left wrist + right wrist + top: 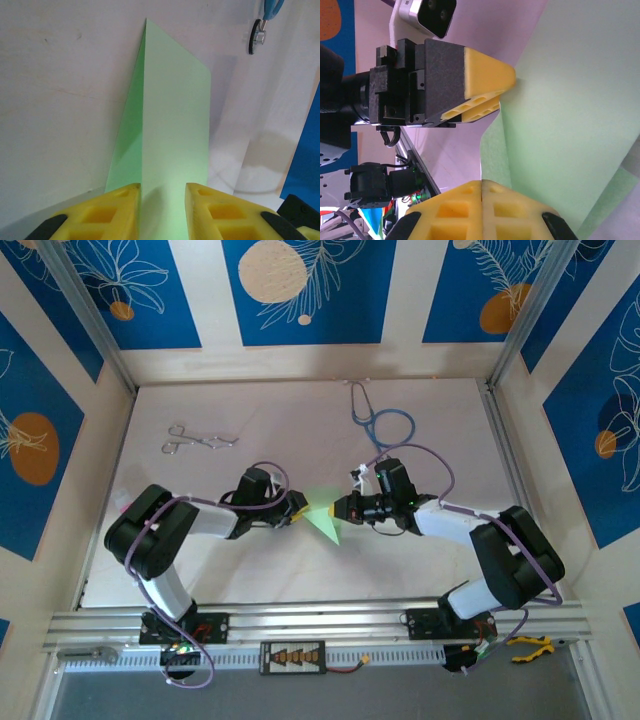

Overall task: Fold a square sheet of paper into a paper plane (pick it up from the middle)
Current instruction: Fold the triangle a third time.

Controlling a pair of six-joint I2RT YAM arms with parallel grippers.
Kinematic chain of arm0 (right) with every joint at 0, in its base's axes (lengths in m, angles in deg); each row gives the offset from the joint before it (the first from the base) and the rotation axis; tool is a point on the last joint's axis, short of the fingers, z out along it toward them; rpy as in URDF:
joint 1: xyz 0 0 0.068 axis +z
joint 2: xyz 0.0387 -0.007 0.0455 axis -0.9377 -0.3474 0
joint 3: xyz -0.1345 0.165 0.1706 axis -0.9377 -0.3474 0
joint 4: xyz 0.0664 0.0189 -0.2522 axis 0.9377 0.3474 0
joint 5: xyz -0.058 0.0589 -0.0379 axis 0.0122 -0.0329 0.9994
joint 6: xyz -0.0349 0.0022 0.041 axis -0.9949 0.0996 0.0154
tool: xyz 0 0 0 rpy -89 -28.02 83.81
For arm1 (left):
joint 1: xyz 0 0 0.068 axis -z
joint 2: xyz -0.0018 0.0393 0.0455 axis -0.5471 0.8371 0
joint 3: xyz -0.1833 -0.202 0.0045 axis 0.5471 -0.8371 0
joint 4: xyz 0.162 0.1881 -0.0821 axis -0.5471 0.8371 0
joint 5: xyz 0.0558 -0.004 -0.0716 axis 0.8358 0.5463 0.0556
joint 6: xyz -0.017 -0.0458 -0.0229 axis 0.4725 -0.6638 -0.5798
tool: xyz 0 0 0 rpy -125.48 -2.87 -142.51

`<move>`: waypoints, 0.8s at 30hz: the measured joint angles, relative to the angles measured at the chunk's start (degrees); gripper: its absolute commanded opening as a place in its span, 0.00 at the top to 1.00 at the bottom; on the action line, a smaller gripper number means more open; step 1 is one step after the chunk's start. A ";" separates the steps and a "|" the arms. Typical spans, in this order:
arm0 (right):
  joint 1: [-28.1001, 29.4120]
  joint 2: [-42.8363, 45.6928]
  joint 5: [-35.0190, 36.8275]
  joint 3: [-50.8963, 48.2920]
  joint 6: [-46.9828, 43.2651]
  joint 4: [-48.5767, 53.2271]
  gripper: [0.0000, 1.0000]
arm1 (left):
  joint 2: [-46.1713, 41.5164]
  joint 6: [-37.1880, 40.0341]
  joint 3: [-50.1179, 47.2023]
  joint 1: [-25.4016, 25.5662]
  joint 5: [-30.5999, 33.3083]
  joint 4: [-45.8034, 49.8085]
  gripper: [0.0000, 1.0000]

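So we're mid-fold here, nowhere near a finished dart. The paper [326,520] sits around the middle of the table [250,575], held between the two grippers, and it's already a tapered wedge with its tip pointing toward the near edge. From the left wrist view we can see one long straight crease running away from us, with a darker flap folded off its left side. The stethoscope [257,36] lies toward the far side, a little right of centre. The left gripper [297,508] comes at the wedge from its left. Its yellow fingers [120,212] are a bit apart with green showing through the gap, so we'd call that straddling rather than a pinch. The right gripper [343,508] is closed tight right at the paper's right edge. We honestly can't tell if the sheet is caught in the seam or just touching. Our guess for the next move is that one side pins the paper while the other flattens that crease, going gently so the thin sheet doesn't skid or buckle.
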 measured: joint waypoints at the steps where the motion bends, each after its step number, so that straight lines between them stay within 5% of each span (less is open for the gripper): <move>1: -0.04 0.00 -0.02 -0.09 -0.02 -0.04 1.00 | 0.00 -0.11 0.00 0.00 0.00 -0.02 0.78; 13: -0.66 0.00 1.53 -0.28 -2.32 4.26 0.93 | -0.09 0.02 -0.20 0.00 0.87 0.04 0.99; 24: -0.46 7.32 12.59 0.70 -6.49 16.81 0.76 | -6.84 -1.25 -3.06 0.02 7.63 3.06 1.00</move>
